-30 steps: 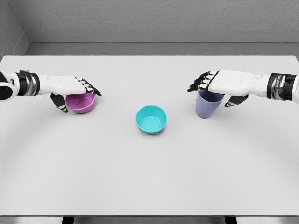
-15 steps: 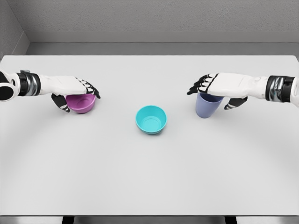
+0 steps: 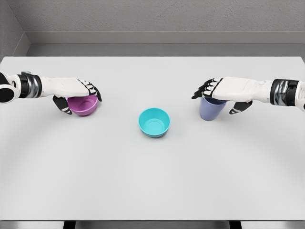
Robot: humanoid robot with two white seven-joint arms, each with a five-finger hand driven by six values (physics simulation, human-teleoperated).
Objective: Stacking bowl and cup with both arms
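Two round, smooth bowls (image 3: pixel 83 105) (image 3: pixel 154 122) – one tapered cup (image 3: pixel 211 109), seemingly plastic.

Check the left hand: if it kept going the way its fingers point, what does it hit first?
The left hand points right, fingers already over the purple bowl, so that comes first. Past it, the teal bowl sits lower in frame, probably off that line.

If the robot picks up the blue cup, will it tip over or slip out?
The blue cup is taller than it is wide and narrows toward the bottom, so it probably tips more easily than the teal bowl. Its smooth sides may be slippery. It looks hard, so the right hand over its rim probably won't squash it.
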